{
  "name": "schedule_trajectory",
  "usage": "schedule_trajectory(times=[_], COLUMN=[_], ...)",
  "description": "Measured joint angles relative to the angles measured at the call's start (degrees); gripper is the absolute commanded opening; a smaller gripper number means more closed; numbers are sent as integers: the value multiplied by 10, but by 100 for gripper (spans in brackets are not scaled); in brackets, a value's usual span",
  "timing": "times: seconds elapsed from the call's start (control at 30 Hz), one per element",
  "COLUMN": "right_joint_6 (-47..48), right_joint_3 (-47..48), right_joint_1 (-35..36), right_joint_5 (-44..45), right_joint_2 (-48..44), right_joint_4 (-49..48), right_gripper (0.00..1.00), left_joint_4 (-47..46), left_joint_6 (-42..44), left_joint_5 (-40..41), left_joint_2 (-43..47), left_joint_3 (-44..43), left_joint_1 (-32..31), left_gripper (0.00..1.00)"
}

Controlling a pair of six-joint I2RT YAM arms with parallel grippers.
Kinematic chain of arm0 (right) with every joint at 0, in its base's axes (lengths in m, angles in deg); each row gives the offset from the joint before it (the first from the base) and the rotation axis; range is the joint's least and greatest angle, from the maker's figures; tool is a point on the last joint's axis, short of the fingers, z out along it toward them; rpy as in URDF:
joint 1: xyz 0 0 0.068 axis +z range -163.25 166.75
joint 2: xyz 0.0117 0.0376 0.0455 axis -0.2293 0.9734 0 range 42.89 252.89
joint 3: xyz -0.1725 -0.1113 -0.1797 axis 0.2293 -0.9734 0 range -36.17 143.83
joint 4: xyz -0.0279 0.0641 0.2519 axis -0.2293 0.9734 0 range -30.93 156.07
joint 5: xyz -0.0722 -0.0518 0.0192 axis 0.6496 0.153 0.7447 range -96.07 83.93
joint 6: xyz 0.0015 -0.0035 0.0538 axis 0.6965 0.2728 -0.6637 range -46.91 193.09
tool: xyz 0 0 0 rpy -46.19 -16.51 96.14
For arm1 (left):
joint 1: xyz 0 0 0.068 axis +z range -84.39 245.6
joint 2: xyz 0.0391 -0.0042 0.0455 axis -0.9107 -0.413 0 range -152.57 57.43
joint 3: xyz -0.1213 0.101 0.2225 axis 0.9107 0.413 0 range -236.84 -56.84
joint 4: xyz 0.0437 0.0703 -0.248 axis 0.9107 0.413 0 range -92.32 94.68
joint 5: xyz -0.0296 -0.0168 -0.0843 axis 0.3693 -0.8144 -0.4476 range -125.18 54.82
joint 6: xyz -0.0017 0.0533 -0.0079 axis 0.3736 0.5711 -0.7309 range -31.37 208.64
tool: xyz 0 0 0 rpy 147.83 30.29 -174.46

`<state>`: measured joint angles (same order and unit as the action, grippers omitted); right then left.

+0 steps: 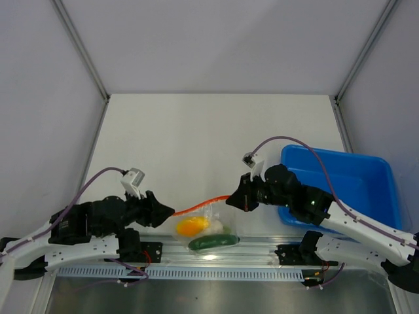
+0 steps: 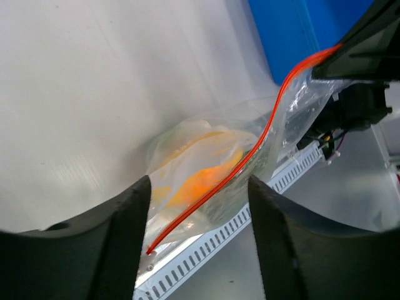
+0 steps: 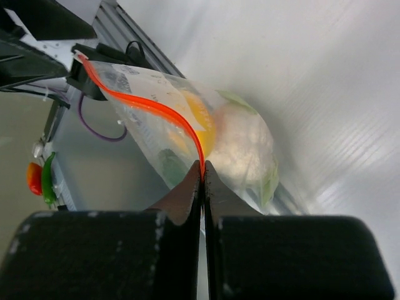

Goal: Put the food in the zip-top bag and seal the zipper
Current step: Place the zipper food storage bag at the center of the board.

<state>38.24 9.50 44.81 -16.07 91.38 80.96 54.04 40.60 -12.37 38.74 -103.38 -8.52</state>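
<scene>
The clear zip-top bag (image 1: 204, 226) hangs at the table's near edge between both grippers. Its orange-red zipper (image 1: 200, 205) runs from left to right gripper. Inside are the yellow-orange fruit (image 1: 188, 226), the pale leafy lump (image 1: 213, 225) and the dark green cucumber (image 1: 213, 243). My right gripper (image 3: 202, 164) is shut on the zipper (image 3: 150, 106) and holds that end up. My left gripper (image 2: 199, 182) is open, its fingers (image 2: 134, 219) wide apart, with the zipper's left end (image 2: 187, 215) lying between them untouched. The fruit (image 2: 200, 181) shows through the plastic.
The blue tray (image 1: 366, 190) stands at the right, behind my right arm, and shows in the left wrist view (image 2: 294, 31). A slotted metal rail (image 1: 196, 269) runs along the near edge under the bag. A small red and green object (image 3: 39, 180) lies below that edge.
</scene>
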Motion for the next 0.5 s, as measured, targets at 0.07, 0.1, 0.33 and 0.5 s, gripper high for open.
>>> schedule_trajectory(times=[0.07,0.1,0.33,0.5], right_joint_6=[9,14,34,36], right_joint_3=[9,16,37,72], right_joint_1=[-1,-3,-68,-129], right_joint_5=[0,0,-37,-64], right_joint_2=[22,37,121,222], right_joint_4=[-2,-3,-38,-68], right_gripper=[0,0,0,0], left_joint_4=[6,9,54,68], left_joint_6=[-1,-2,-16,5], left_joint_5=[16,24,94,118], left_joint_2=[-14,-19,-13,37], left_joint_3=[-10,-16,-56,-71], left_joint_1=[0,0,0,0], left_gripper=[74,78,84,87])
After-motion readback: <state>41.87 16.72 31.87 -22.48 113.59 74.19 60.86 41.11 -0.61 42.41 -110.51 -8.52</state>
